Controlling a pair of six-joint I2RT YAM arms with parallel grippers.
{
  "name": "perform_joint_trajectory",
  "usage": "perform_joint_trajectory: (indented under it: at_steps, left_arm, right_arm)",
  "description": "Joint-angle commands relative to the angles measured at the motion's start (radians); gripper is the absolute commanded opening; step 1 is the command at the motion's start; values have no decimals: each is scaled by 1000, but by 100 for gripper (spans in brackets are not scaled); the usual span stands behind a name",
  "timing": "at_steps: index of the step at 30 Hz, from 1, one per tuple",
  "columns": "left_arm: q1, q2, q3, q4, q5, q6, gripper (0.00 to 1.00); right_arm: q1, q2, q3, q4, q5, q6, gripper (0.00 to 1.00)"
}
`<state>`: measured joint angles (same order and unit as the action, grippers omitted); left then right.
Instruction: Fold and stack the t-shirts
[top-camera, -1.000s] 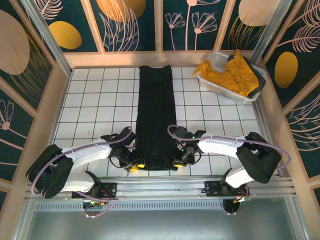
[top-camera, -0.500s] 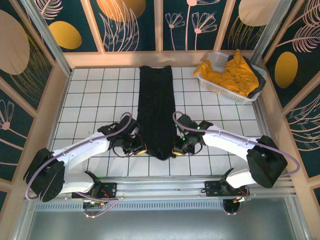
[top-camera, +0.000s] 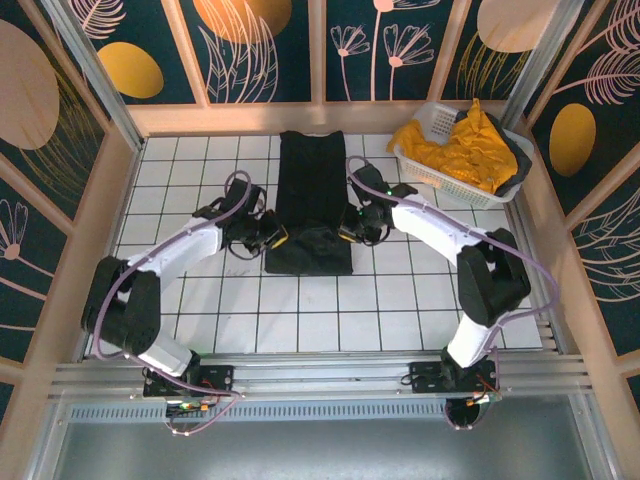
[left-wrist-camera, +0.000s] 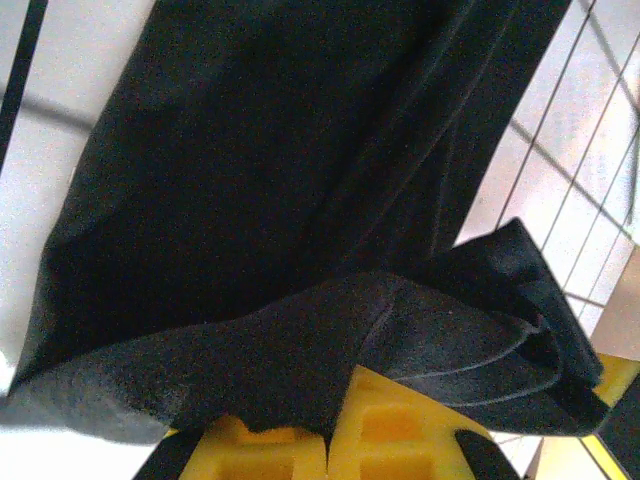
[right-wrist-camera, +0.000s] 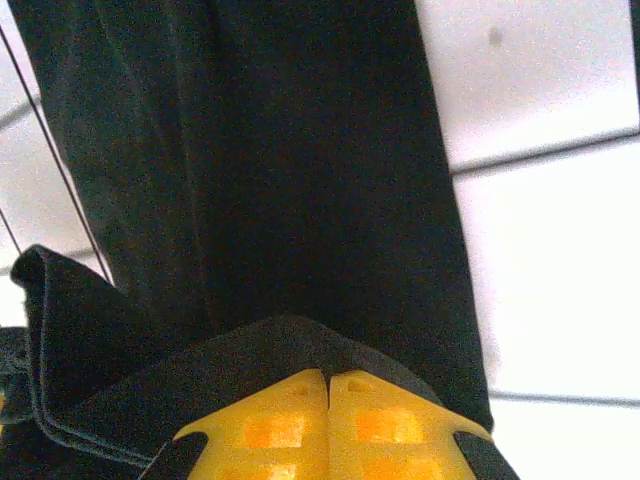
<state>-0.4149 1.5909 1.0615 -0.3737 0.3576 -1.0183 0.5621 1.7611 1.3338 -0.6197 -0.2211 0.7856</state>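
black t-shirt (top-camera: 310, 195): plain black | mustard-yellow t-shirts (top-camera: 455, 150): plain | basket (top-camera: 438, 123): white lattice | table (top-camera: 180, 190): white tiles, dark grid lines | walls (top-camera: 270, 70): dark teal, pale line-drawn leaves, orange-yellow ovals | left gripper (left-wrist-camera: 328, 445), right gripper (right-wrist-camera: 327, 390): yellow | arms (top-camera: 180, 252): white, black joints | cables (top-camera: 240, 180): lilac

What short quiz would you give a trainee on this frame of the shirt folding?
1. True or false: the left gripper and the right gripper are each shut on the black shirt.
2. Where do the yellow shirts lie? A in the white basket; B in the left gripper; C under the black shirt.
3. Fill in: the basket sits in the far ___ corner of the table.
Key: 1 true; 2 A; 3 right.
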Motion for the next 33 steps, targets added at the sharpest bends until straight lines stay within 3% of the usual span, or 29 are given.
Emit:
perform_joint_trajectory:
  at_steps: [1, 11, 12, 15, 18, 23, 28, 33]
  left_arm:
    - [32, 76, 102, 41, -10, 66, 0]
    - [112, 359, 345, 44, 13, 132, 2]
    - [117, 387, 375, 38, 15, 143, 15]
    - [123, 421, 446, -5, -14, 174, 53]
    - [123, 375, 429, -10, -51, 196, 65]
    - [123, 201, 198, 18, -86, 172, 65]
    - [124, 35, -130, 167, 37, 27, 55]
    - [122, 12, -265, 278, 100, -80, 52]
  right_arm:
    - [-10, 79, 110, -14, 26, -47, 0]
    - [-106, 361, 378, -64, 23, -69, 0]
    - [-111, 383, 395, -61, 18, -71, 4]
    - [-124, 392, 427, -16, 18, -106, 48]
    - [-137, 377, 479, -48, 53, -145, 62]
    - [-153, 271, 390, -70, 98, -147, 64]
    - [-117, 76, 80, 32, 55, -74, 66]
    - [-61, -21, -159, 162, -52, 41, 65]
